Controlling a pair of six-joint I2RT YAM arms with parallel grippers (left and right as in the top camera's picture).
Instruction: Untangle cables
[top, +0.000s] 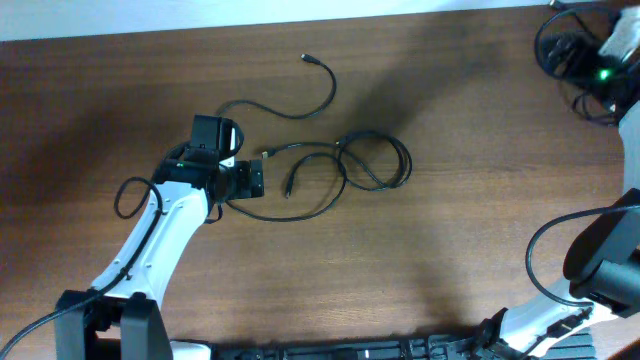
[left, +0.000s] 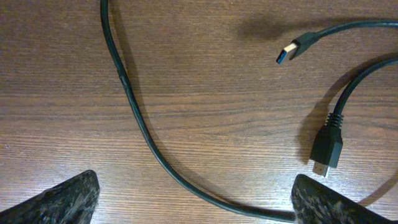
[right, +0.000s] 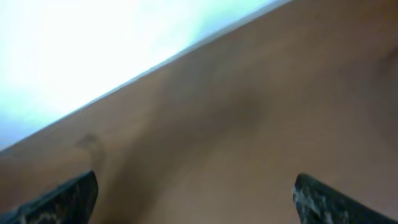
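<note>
Straddling cables (left: 127, 87), left pincer (left: 196, 204) wide; fingertips (left: 62, 200) cropped by frame.

Blurred tabletop (right: 249, 124), seemingly wood; right end effector (right: 198, 202) tips cropped.

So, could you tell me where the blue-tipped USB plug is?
Left wrist view, upper right: the USB plug lies on the table above the larger black plug, ahead of the left gripper.

Brown wood-grain table (top: 440, 260) filling the view, pale strip (top: 120, 18) running along the 11 o'clock edge, soft shadow (top: 420, 85) darkening toward 1 o'clock
</note>
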